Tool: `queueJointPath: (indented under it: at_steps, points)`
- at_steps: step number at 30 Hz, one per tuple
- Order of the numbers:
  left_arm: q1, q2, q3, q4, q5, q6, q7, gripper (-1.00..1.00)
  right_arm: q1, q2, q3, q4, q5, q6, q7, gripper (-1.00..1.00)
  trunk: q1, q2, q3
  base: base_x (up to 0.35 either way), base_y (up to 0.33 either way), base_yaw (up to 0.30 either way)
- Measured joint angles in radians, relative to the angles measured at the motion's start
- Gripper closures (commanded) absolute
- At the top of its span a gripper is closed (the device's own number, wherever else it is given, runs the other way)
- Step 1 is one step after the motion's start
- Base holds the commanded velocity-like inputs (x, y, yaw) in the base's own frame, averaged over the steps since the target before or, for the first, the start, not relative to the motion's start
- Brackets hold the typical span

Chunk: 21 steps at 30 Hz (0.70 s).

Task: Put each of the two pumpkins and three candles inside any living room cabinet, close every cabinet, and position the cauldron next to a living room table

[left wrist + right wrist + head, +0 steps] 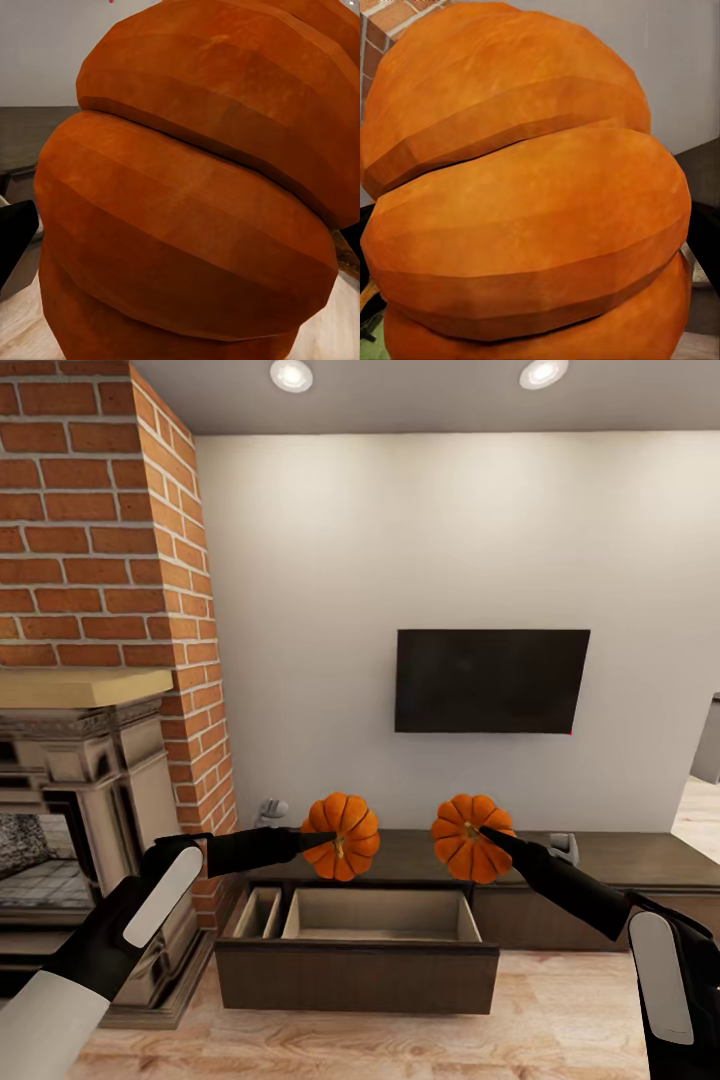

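Nearest, the cabinet's open drawer [380, 920] is seen pulled out, its pale interior bare. Just above and behind its rim, one pumpkin [341, 836] is grasped by the left claw [318, 840] and the other pumpkin [472, 838] by the right claw [490, 836]. The stowing step is judged in hand: both are to be lowered into the drawer and let go
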Motion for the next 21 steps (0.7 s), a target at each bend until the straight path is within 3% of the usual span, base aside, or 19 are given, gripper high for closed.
queueJointPath:
  at_steps: [14,21]
  points:
    - [0.000,-0.001,0.000,0.000,0.001,0.000,0.000,1.00,0.000,0.003,0.003,0.001,-0.002,0.000,-0.003,1.00,0.000,0.000,0.000,0.013,-0.012,0.000]
    - [0.000,-0.002,0.000,0.002,-0.001,-0.005,0.015,1.00,0.000,0.006,0.024,0.005,0.004,-0.046,-0.151,1.00,0.000,0.000,0.000,0.000,0.000,0.000]
